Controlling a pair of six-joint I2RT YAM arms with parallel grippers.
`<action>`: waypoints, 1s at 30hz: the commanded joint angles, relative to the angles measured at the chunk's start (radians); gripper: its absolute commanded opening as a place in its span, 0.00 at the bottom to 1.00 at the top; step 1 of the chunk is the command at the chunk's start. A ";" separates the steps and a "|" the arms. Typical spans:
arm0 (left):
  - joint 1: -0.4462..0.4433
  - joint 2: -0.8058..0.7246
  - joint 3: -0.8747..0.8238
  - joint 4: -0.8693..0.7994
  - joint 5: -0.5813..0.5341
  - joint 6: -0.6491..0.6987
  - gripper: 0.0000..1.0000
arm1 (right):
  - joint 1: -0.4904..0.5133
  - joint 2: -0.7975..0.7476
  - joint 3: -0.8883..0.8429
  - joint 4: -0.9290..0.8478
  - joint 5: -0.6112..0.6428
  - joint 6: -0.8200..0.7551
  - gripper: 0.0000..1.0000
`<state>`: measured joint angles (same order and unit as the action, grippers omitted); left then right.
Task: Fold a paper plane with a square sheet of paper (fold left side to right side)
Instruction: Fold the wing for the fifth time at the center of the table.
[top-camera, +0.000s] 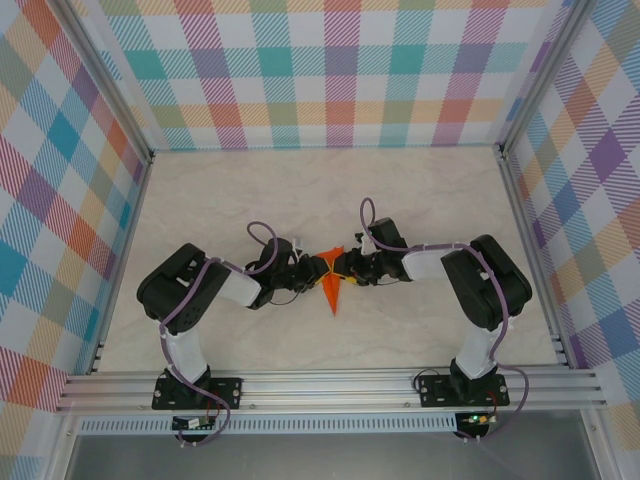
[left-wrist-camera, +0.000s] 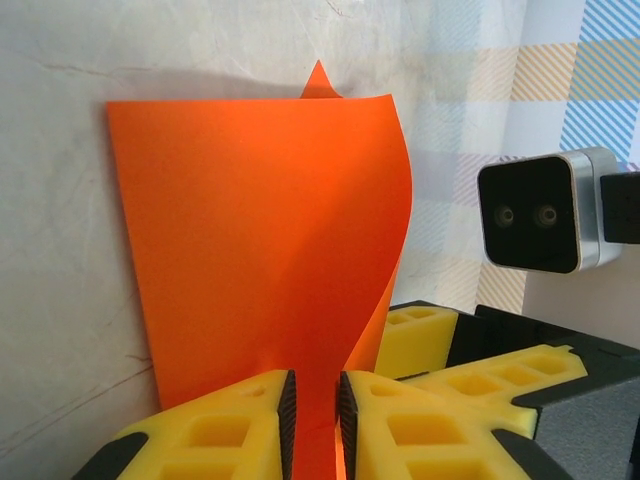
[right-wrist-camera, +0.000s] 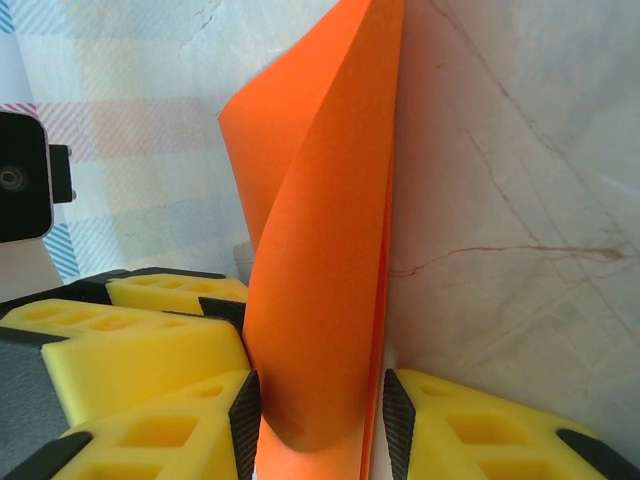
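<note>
Orange paper sheet (top-camera: 331, 288) — thin, bright, unmarked, bent over on itself, with a pointed end toward the arm bases.

Location: middle of the pale marbled tabletop (top-camera: 300, 190), between the two grippers, which meet tip to tip over it.

Left gripper (left-wrist-camera: 316, 425): yellow moulded fingers with black pads (left-wrist-camera: 288, 410). Jaws slightly apart, closing on the sheet's near edge. From the jaws the sheet rises as a broad panel, its right edge curling away in a soft wave.

Right gripper (right-wrist-camera: 320, 425): same yellow fingers, jaws standing wider, one on each side of the doubled sheet. The curled layer touches one black pad (right-wrist-camera: 246, 420) — whether the jaws actually squeeze the paper cannot be told.

Also present: boxy silver-and-black wrist camera (left-wrist-camera: 540, 212) on the right arm, facing the left wrist view; pastel plaid walls (top-camera: 340, 70) around the table.
</note>
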<state>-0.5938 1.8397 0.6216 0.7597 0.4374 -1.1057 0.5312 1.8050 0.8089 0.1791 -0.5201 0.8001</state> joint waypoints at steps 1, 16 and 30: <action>0.014 0.026 0.025 0.066 0.017 -0.015 0.21 | 0.010 0.034 0.005 -0.059 0.023 -0.027 0.40; 0.017 0.015 0.023 0.066 0.011 -0.011 0.05 | 0.010 0.030 0.007 -0.070 0.029 -0.030 0.38; 0.055 -0.075 -0.044 -0.010 -0.011 0.043 0.00 | 0.010 -0.023 0.006 -0.074 0.028 -0.037 0.50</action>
<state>-0.5571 1.8034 0.5987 0.7689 0.4385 -1.0969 0.5354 1.7947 0.8158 0.1642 -0.5171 0.7918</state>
